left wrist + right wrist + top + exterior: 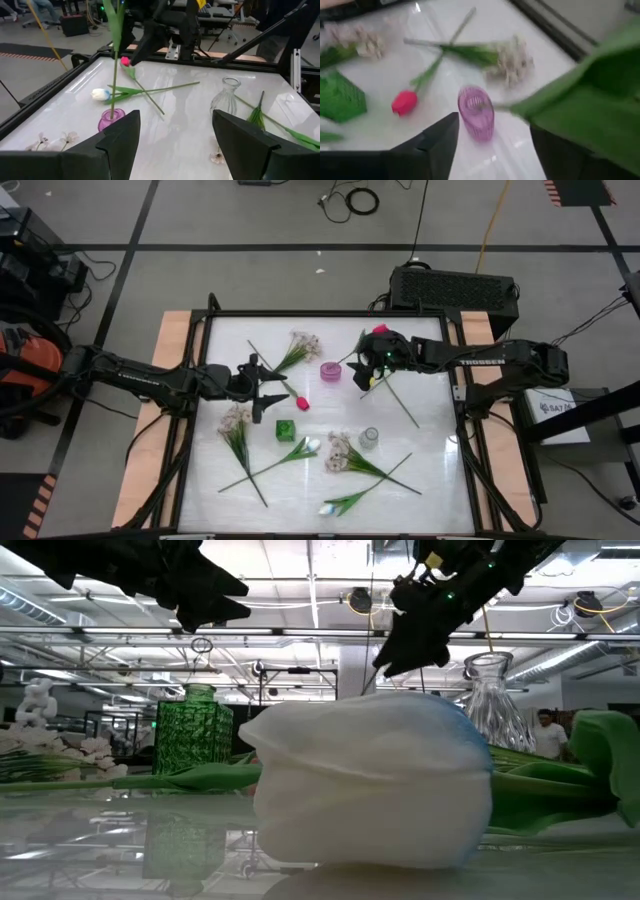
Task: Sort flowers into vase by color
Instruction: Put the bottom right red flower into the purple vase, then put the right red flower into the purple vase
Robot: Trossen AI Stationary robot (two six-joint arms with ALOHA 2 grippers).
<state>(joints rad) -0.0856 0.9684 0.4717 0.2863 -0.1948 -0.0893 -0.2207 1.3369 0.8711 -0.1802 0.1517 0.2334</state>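
A small pink vase (330, 370) stands left of my right gripper (366, 366). A flower's green stem (114, 75) sticks into the vase and leans up toward that gripper, with the pink-red bloom showing just beyond it. My right gripper (495, 150) is open above the vase, and the flower's big leaf (590, 100) lies in front of one finger. A pink-red tulip (404, 102) lies on the table near the vase. My left gripper (275, 393) hangs open above the table's middle left, its fingers (120, 142) holding nothing. My right gripper stands open beside the leaning flower. The leaf (570, 95) covers one finger in the right wrist view, and I cannot tell whether they touch. The stem's lower end (497, 107) rests in the pink vase.
A green vase (285, 429) and a clear glass vase (369, 438) stand nearer the front. Cream sprays (303, 345) (236, 422) (340, 450) and white tulips (310, 446) (370, 780) lie scattered. Another pink tulip (125, 61) and a white one (100, 94) lie under the right arm.
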